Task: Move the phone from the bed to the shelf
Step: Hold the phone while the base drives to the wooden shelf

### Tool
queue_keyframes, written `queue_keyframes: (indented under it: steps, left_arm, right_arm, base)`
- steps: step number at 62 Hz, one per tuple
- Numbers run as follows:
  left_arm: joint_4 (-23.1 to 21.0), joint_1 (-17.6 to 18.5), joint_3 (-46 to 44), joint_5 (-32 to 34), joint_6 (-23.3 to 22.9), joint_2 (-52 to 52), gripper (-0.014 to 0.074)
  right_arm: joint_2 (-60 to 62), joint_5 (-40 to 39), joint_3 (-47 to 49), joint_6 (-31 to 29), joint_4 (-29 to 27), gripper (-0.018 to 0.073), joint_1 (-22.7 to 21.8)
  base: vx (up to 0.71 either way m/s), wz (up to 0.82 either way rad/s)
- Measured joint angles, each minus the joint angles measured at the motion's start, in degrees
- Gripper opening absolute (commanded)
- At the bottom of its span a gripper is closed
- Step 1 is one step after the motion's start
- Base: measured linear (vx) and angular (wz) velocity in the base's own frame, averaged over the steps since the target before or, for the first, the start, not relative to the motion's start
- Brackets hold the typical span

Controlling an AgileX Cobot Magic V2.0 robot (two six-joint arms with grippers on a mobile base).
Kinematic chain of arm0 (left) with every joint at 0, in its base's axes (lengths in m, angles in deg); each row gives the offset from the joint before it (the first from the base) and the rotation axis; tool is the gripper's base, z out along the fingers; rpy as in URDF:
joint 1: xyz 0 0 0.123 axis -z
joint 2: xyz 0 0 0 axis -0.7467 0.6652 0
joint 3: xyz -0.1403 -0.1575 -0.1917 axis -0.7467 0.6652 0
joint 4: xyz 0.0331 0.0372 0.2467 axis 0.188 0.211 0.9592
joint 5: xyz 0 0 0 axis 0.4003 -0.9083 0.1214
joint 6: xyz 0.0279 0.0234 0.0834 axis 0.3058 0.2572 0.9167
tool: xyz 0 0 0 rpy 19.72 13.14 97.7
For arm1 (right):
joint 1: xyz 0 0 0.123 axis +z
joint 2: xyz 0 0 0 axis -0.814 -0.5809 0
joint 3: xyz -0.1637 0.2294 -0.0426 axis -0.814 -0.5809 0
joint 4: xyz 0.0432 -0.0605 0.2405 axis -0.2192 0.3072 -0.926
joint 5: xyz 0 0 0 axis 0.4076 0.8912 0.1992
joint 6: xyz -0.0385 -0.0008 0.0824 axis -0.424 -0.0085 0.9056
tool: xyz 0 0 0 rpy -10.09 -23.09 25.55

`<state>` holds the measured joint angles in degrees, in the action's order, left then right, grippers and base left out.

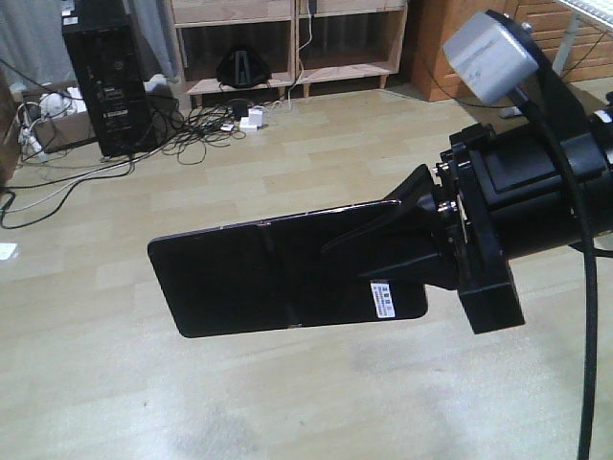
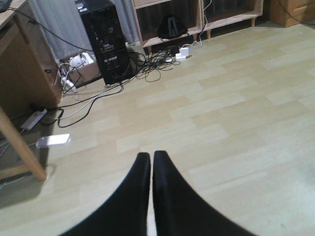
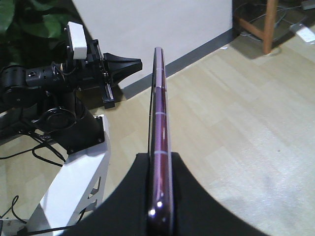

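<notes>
Phone: the phone point(image 1: 249, 278) is in the air above the floor point(image 1: 287, 402), long side horizontal, flat face towards the front cam. It is held at its right end, and the left end is free.
Sticker: a small white sticker point(image 1: 385, 299) sits near the bottom right corner of the phone, just under the black finger.
Right claw: the right claw point(image 3: 160, 162) is closed on the phone, one finger on each face. The wrist cam sees the phone edge-on btw. the fingers.
Left claw: the left claw point(image 2: 151, 157) has its fingers almost together, only a thin slit btw. them, nothing inside. It hangs over bare floor.
Shelf: the shelf point(image 1: 235, 84) is at the far wall, well apart from the phone.
Background: a black PC tower point(image 1: 105, 81) stands left of the shelf, with cables point(image 1: 192, 125) on the floor btw. them.
</notes>
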<state>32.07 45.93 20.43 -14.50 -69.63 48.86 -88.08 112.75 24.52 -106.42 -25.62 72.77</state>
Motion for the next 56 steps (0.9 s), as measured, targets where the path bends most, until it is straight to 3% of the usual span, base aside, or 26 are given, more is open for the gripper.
queue_keyframes:
  steps: [56]
  left_arm:
    - [0.00,0.00,0.00,0.00,0.00,0.00,0.0001]
  right_arm:
    - [0.00,0.00,0.00,0.00,0.00,-0.0001,0.00]
  base:
    - [0.45,-0.17]
